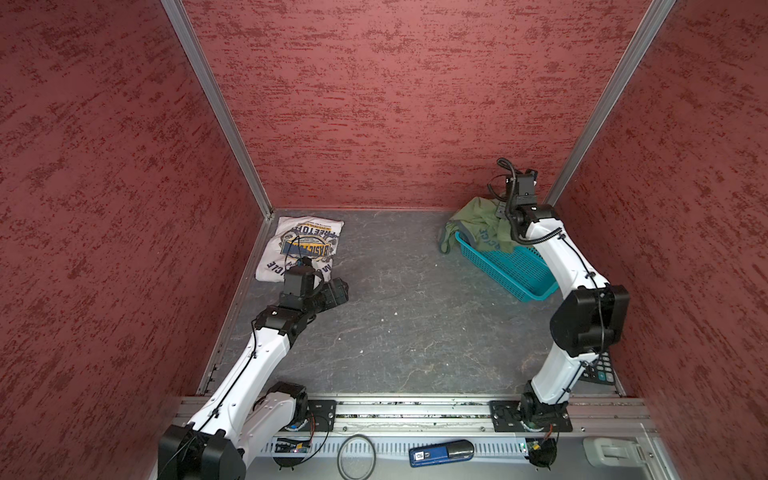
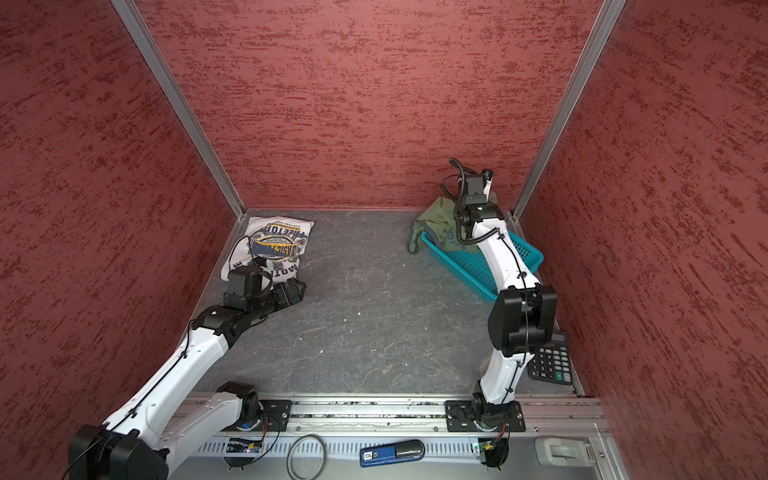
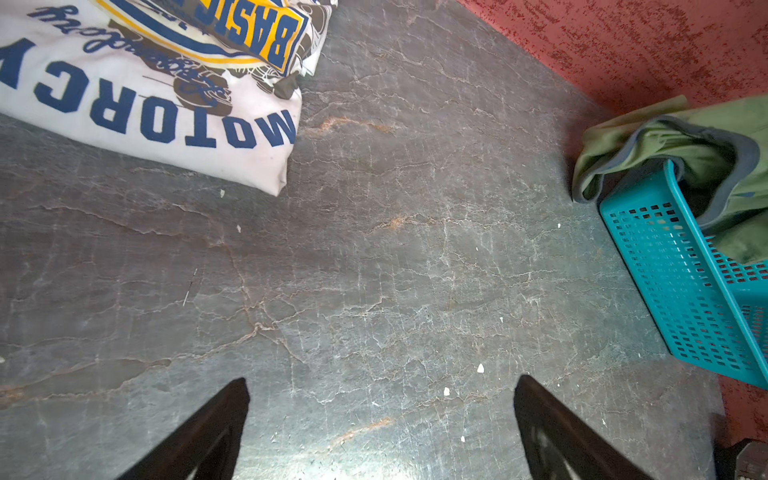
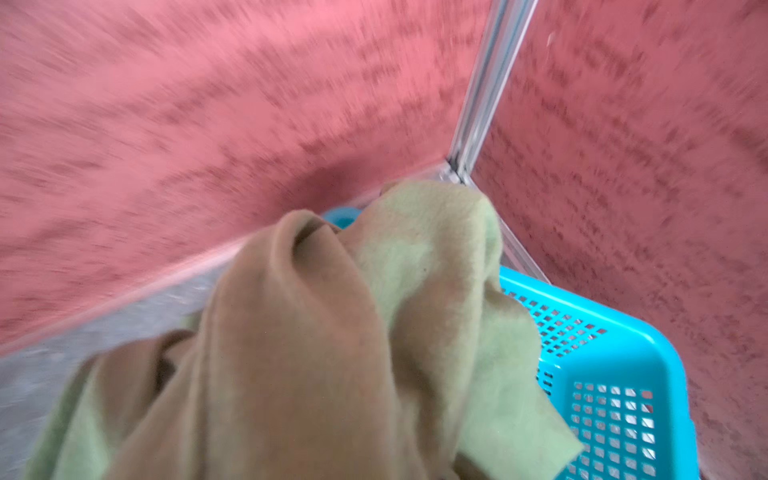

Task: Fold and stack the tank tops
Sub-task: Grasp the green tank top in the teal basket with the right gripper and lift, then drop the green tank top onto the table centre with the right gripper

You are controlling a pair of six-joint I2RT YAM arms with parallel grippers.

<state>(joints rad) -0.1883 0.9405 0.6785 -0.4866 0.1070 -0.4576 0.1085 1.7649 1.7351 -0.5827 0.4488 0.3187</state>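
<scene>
The white tank top (image 1: 291,232) lies folded; olive tank top (image 1: 473,220) overhangs teal basket (image 1: 523,274).

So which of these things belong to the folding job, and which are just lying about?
Job:
white tank top, folded
olive tank top, bunched up

Lying about:
teal basket, under the olive top
calculator
blue device
black ring

The white cloth tank top (image 1: 309,235), folded flat with its navy-yellow motorcycle emblem up, lies well apart from the teal plastic mesh basket (image 1: 519,268). The olive green cloth tank top (image 1: 473,224), crumpled, drapes over that basket's far end, partly spilling outside its rim.
</scene>
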